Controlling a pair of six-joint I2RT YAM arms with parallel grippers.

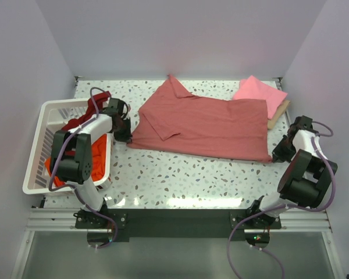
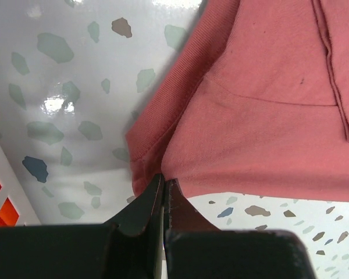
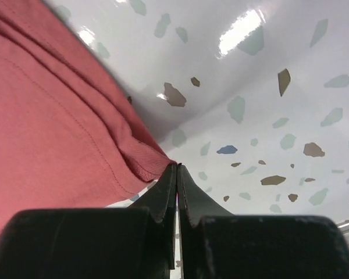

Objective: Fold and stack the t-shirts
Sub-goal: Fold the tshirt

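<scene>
Two arms pinch the near corners of a red shirt [image 1: 203, 128], which lies spread flat at the centre of the speckled table [image 1: 180, 177], its collar end toward 9 o'clock and its hem toward 3. The left gripper [image 2: 164, 185] is clamped on the corner at about 8 o'clock. The right gripper [image 3: 176, 171] is clamped on the hem corner at about 4 o'clock. Both wrist views show the jaws pressed together with cloth caught at their tips.

The shirt looks light, limp and thin, likely to sag and crease wherever it is not held. A doubled hem or seam corner, as taken here, seems the surest hold. One sleeve is already turned in over the chest, and a loose flap points toward 12 o'clock.

A folded pink shirt [image 1: 259, 93] rests on a tan board [image 1: 280, 118] at 2 o'clock, touching the red shirt's far hem corner; it looks like the start of the stack. At 9 o'clock a white basket [image 1: 38, 145] holds an orange shirt [image 1: 96, 154], with a maroon shirt [image 1: 93, 107] draped over its far rim, close to the left arm. The basket may limit that arm's leftward swing, and a fold carried toward 12 o'clock could brush the pink shirt.
</scene>
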